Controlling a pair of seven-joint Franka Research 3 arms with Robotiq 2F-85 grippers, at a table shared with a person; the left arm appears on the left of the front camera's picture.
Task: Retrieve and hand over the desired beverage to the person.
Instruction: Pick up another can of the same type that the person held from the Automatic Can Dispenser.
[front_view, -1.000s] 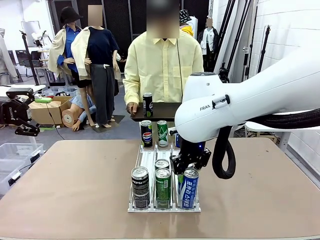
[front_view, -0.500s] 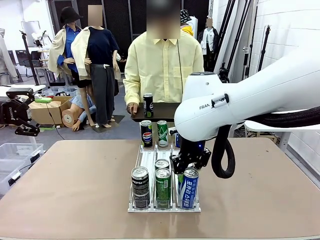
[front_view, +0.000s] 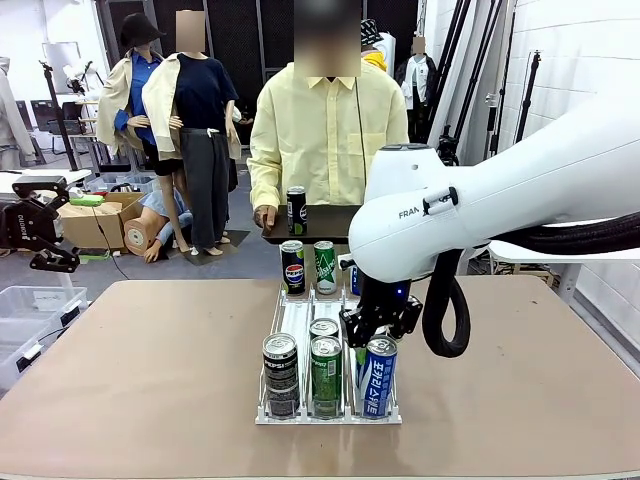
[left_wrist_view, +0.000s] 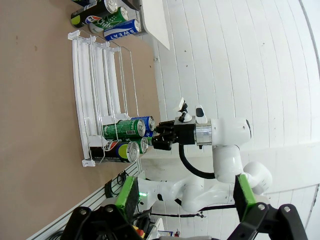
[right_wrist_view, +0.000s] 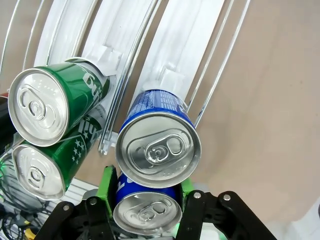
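One blue can (right_wrist_view: 147, 212) stands upright, clenched between the green pads (right_wrist_view: 106, 182) of the right gripper (right_wrist_view: 145, 185), long axis along the fingers, directly beneath the wrist. The person (front_view: 320, 130) stands straight beyond this gripper. The left gripper (left_wrist_view: 185, 200), spread open, hangs farther off.

**Worktop** (front_view: 130, 370): brown, matte, rounded corners.

**Rack** (front_view: 300, 318): white, three wire-sided lanes, lying directly on the worktop midway between the left and right edges. It runs lengthwise from near the front edge towards the far edge. The lanes are bare along the middle.

**Rack load, front end, upright:** black can (front_view: 280, 372) in the left lane, green cans (front_view: 326, 375) one behind the other in the middle lane, blue can (front_view: 378, 378) in the right lane.

**Far cans** (front_view: 292, 266): upright in a row at the far edge, just beyond the rack's far end. One is black, one green and one blue, the blue one partly hidden.
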